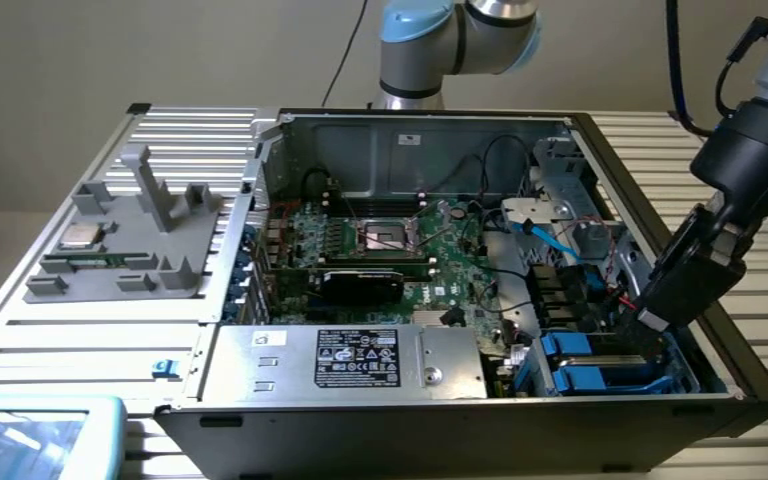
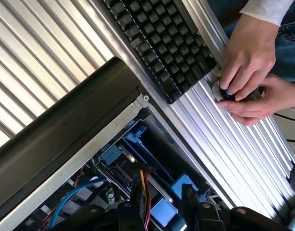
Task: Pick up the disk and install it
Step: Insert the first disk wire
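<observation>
Slatted table [image 1: 77, 340], open PC case [image 1: 398, 150], gripper [image 1: 654, 322] over its drive bay [image 1: 531, 372].
Jaws partly open, gripping nothing; disk [image 1: 582, 348] seated in bay.

Wall [image 1: 157, 50] behind the bench: plain matt beige, no markings I can make out. Work surface is a table [image 1: 77, 345] of ribbed silver aluminium slats; I see the same ribbing close up in the wrist view. Light soft and even, bright glare on the slats, weak shadows. Pale surface beyond the table at the exterior view's left; floor or wall, cannot tell.
</observation>
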`<state>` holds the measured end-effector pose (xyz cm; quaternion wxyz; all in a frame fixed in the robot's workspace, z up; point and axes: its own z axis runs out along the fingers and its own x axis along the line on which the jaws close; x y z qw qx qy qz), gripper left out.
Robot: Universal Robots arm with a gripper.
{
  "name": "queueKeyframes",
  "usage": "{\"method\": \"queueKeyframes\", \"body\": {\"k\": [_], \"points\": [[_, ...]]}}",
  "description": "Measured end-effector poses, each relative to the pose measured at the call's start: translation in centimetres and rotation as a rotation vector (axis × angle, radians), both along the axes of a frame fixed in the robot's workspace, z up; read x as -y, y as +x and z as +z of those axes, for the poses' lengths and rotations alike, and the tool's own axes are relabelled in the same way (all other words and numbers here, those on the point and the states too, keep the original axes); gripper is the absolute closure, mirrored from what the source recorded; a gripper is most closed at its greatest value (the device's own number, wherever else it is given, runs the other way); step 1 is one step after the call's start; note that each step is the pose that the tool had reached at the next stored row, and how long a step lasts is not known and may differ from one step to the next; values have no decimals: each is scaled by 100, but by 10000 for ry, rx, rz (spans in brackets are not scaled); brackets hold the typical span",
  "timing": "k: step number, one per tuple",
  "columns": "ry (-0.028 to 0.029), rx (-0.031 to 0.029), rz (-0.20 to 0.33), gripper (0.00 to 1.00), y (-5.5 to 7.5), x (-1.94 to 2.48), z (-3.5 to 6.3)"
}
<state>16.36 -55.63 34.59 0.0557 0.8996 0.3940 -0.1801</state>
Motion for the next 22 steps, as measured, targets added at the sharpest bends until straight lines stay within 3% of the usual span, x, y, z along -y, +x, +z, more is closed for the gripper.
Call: {"method": "queueKeyframes", "body": {"k": [3, 4, 8, 12, 22], "points": [[2, 5, -247, 53, 0, 0, 0], [0, 11, -319, 47, -1, 0, 2], [5, 108, -492, 47, 0, 0, 9], [91, 206, -532, 47, 1, 0, 38], [178, 276, -609, 47, 6, 5, 193]]}}
